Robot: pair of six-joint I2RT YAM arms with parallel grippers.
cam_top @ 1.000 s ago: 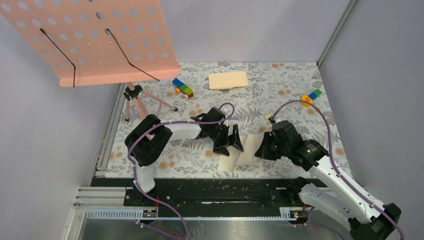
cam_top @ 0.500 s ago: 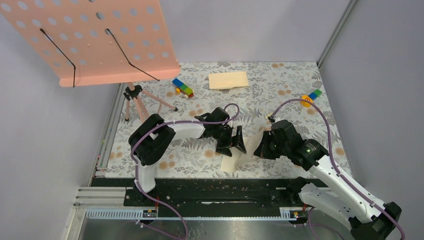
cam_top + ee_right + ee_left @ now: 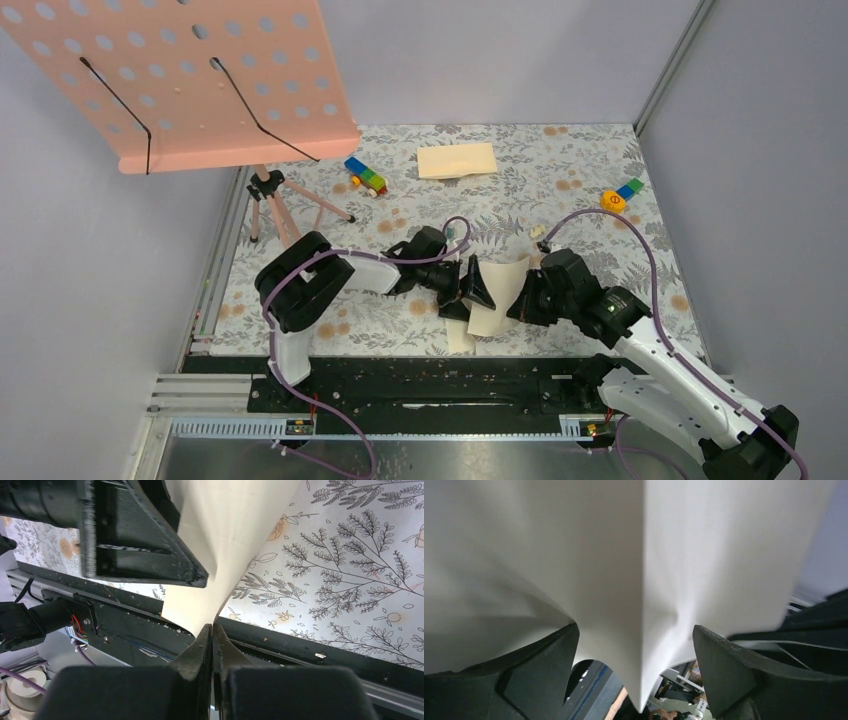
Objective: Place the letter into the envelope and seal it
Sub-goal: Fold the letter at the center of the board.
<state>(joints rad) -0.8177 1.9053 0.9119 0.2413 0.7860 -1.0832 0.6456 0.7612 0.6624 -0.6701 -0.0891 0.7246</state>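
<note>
Just past the black base rail (image 3: 440,378), the pale cream paper letter (image 3: 497,290) stands up creased, pinched at its edge by your right gripper (image 3: 212,630), clenched tight. It's thin, light and floppy, so it'll prob. slip or tear if tugged; take it by the fold. Left gripper (image 3: 470,288) gapes wide, straddling that fold w/o closing. The small tan manila envelope (image 3: 457,160) lies well beyond the rail, w/ floral mat (image 3: 600,160) between for moving.

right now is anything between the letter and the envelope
The left gripper's wrist and cable loop reach over the gap near the letter; otherwise bare cloth runs from the letter, pinched by the right gripper, to the envelope.
</note>
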